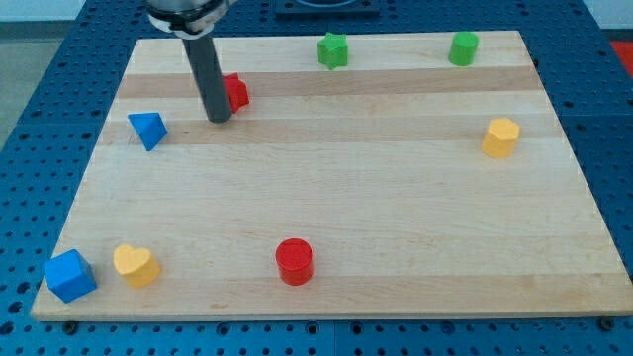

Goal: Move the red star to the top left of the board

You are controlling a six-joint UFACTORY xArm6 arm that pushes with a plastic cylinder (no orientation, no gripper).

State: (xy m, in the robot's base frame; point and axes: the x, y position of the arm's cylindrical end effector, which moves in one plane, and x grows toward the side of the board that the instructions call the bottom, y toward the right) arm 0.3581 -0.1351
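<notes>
So here's where we're at: the red star (236,92) is sitting up in the upper-left part of the tabletop (326,198), close to the top edge but not tucked into the corner yet. Our tool is just the bare rod, so there's nothing to clench or release and it isn't grasping anything; my tip (219,120) is planted right against the star's lower side, slightly toward the view's left, and the rod covers part of the block, so we can't quite tell how much of its outline is in contact. By our read the job is mostly there, since the star is already in the right region, but there's bare wood between it and the top-left corner, so a last nudge toward the view's left looks like what's left. Awkward bit: the tip is on the lower side of the star, so we'd guess it has to come round to the right side before pushing left. The blue triangular block (147,130) sits near the left edge, a bit lower, probably out of the way. Everything else is well apart: green star (333,49), green cylinder (462,47), yellow block (500,137), red cylinder (294,261), yellow heart (135,265), blue cube (70,276).
</notes>
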